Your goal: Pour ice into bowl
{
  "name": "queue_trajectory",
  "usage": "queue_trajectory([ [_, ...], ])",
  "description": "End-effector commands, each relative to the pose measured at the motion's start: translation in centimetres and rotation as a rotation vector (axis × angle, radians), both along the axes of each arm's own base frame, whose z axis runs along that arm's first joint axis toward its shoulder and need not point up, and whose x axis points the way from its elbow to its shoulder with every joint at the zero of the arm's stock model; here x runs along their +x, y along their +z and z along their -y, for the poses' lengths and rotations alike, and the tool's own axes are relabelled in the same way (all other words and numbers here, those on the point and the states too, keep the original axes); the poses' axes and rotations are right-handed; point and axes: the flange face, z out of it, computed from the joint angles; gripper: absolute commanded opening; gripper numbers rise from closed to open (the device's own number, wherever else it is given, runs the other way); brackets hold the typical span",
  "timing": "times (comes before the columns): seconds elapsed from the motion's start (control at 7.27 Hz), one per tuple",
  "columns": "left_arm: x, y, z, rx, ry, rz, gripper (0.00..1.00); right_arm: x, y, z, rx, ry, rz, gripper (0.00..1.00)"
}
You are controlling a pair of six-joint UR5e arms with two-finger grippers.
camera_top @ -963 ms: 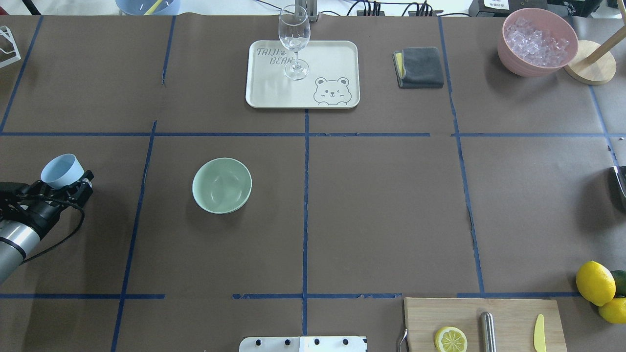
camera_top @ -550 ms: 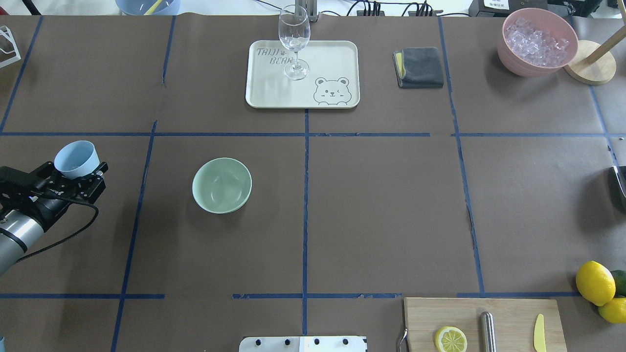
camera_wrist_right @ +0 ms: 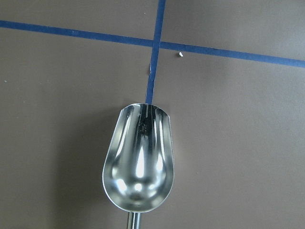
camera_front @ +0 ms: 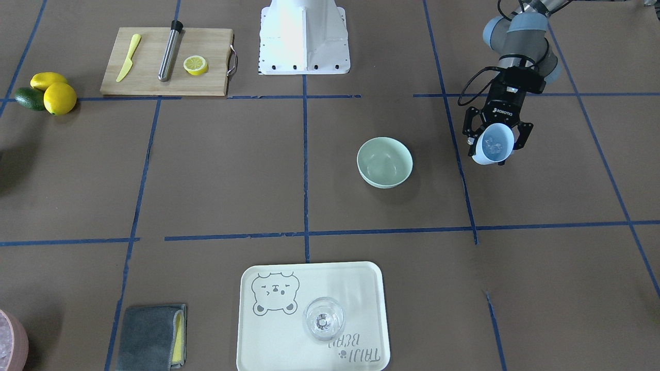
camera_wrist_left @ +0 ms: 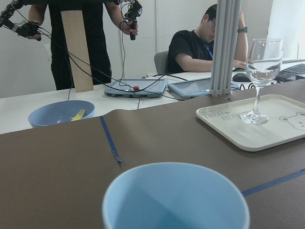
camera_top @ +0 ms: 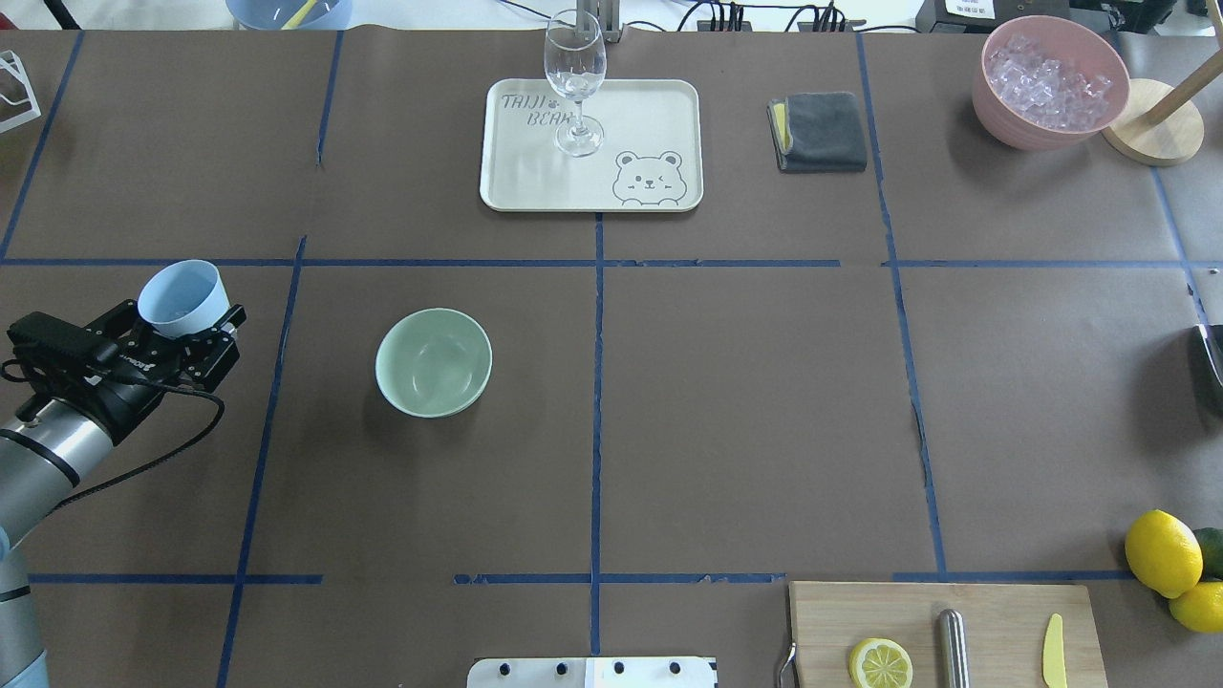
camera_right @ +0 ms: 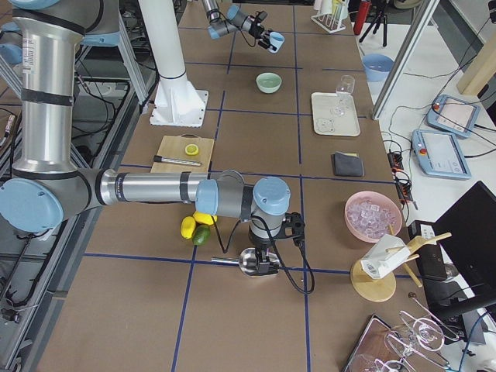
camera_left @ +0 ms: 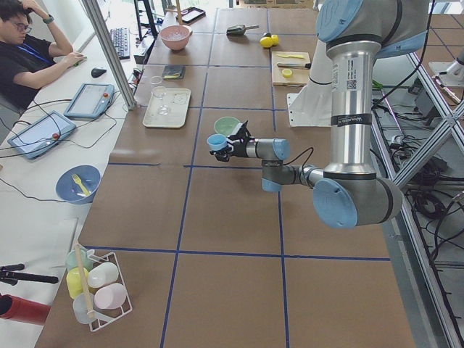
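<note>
Since a second ago our left claw (camera_top: 183,317) has carried the cup (camera_top: 178,294) forward and closer to the bowl (camera_top: 434,362). The bowl itself has not shifted. The claw's two fingers are closed on the cup, one on each flank, gripping it below the rim. The cup hangs clear of the counter (camera_top: 745,401), mouth up and leaning a little away from the arm. The ice (camera_front: 495,149) lies in the bottom of the cup, a few clear cubes that show only in the front view. The left wrist view catches just the cup's rim and inner wall. The bowl stands upright on the counter, apart from the cup, with a blue tape line (camera_top: 277,382) running between them.

Our right claw (camera_right: 266,262) hangs low over the counter at the robot's right end, near the lemons (camera_right: 188,226). Its wrist camera looks straight down on a metal scoop (camera_wrist_right: 139,164), hollow side up, whose handle runs out of view at the bottom edge. The fingers are not closed on it.

Across the counter from the robot, a glass (camera_top: 574,81) stands on the tray (camera_top: 659,115). A grey cloth (camera_top: 822,132) lies near the tray, and a pink container (camera_top: 1022,136) sits toward the far right corner.
</note>
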Motion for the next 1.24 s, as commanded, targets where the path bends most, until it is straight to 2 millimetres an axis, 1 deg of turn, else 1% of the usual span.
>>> queue_trajectory([
  [0.0,0.1,-0.1,0.3,0.067,-0.013,0.112,0.00,0.1,0.2,-0.2,-0.004,0.001,-0.001,1.00],
  [0.14,0.0,0.0,0.5,0.104,-0.092,0.208,0.00,0.1,0.4,-0.4,-0.009,0.001,-0.001,1.00],
  [0.55,-0.1,-0.1,0.8,0.273,-0.124,0.538,0.00,0.1,0.8,-0.8,-0.016,0.000,0.002,1.00],
  [0.69,0.1,-0.5,1.0,0.308,-0.155,0.634,0.00,0.1,0.9,-0.9,-0.017,0.000,0.002,1.00],
  [0.83,1.5,-1.9,1.8,0.306,-0.167,0.699,0.00,0.1,0.9,-0.9,-0.019,0.000,0.002,1.00],
  [0.96,3.6,-3.5,2.4,0.293,-0.168,0.739,0.00,0.1,1.3,-1.2,-0.027,0.001,0.002,1.00],
  [1.1,5.1,-3.8,2.2,0.290,-0.147,0.774,0.00,0.1,1.3,-1.3,-0.032,0.002,0.003,1.00],
])
